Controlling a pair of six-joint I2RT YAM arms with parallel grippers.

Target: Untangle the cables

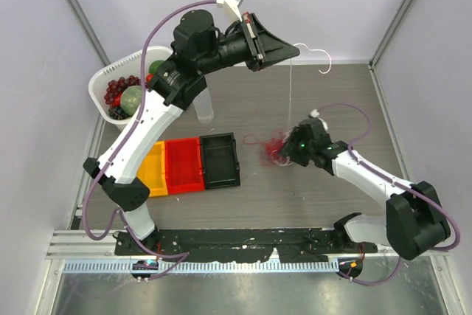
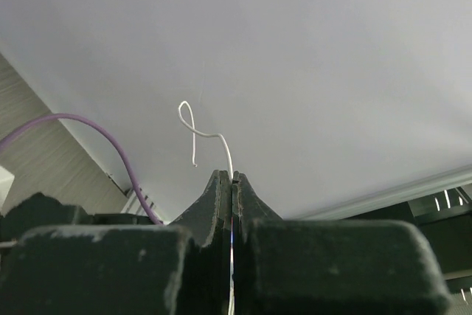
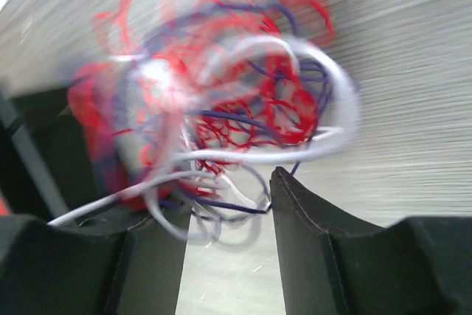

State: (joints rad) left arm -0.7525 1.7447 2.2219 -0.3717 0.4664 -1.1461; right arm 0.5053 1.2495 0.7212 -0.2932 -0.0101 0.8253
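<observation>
A tangle of red, white and dark purple cables lies mid-table, blurred in the right wrist view. My left gripper is raised high at the back and shut on a white cable, which hangs taut down to the tangle; its curly free end sticks out past the shut tips. My right gripper sits low at the tangle's right side, jaws open, with white and purple loops lying between its fingers.
A white basket of fruit stands at the back left. Yellow, red and black bins lie left of the tangle. A clear bottle stands beside the left arm.
</observation>
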